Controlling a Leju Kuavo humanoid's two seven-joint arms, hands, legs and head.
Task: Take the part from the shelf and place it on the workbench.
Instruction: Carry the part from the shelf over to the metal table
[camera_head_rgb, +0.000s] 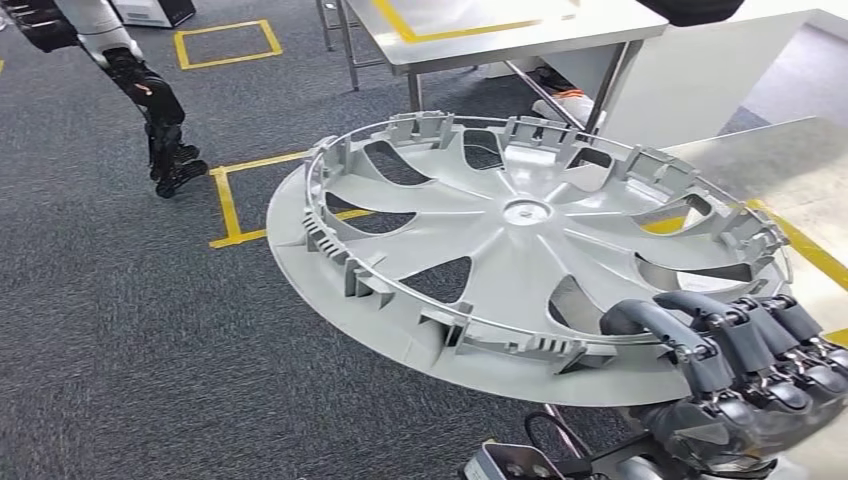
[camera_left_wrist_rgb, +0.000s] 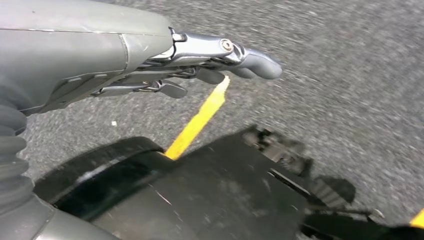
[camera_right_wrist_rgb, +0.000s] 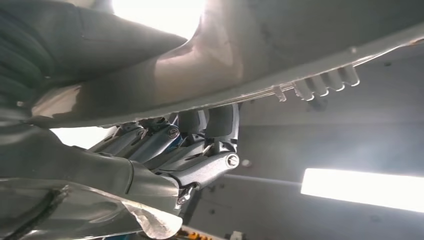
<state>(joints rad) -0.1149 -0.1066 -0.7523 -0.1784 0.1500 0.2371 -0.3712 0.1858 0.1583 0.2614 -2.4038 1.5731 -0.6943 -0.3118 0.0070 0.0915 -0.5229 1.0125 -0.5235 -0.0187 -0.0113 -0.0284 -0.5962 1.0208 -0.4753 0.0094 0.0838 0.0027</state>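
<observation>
While the right hand comes in from the lower right of the head view, its dark fingers curl over the near rim of a large grey wheel cover, gripping it at that edge. That cover is held up in the air, tilted, its ribbed inner side with clips facing up, above grey carpet marked with yellow tape lines. Its far right edge hangs over the corner of a pale bench edged in yellow tape. A second metal-legged bench stands farther back. At upper left the left hand hangs low over the carpet, well apart from the cover.

Seen from the left wrist, the left hand has its fingers stretched out nearly straight, close together and holding nothing, over carpet crossed by a yellow tape line.

Seen from the right wrist, the right hand is pressed up against the underside of the wheel cover, the fingers wrapped over its rim just beside a row of small clips. A bright ceiling light shows beyond.
</observation>
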